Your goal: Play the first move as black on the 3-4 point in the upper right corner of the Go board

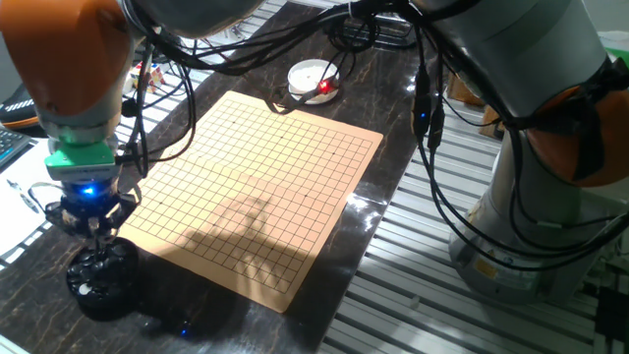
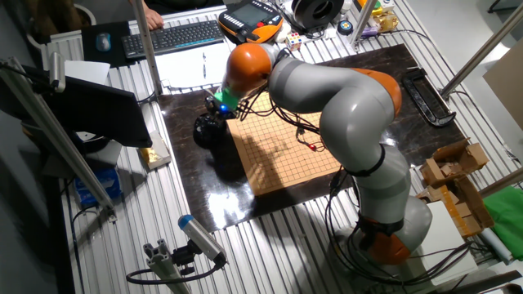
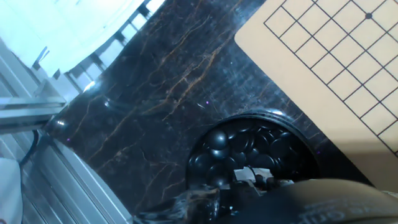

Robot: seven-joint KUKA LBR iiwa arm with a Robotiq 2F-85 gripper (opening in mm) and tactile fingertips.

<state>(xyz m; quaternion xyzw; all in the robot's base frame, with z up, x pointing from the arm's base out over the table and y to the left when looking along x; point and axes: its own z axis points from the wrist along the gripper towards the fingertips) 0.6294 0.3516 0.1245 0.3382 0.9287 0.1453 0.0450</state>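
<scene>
gripper (image 1: 95, 231) poised above bowl (image 1: 101, 278) of black stones (image 3: 249, 148) beside go board (image 1: 265, 182); fingers shut.

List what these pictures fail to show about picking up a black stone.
- Two-finger gripper tips: in one fixed view too small and dark above the round black bowl; open or shut is unclear.
- Glossy black stones: hand view, a blurred dark shape along the bottom edge covers the nearest ones.
- The other fixed view: everything too small.
</scene>
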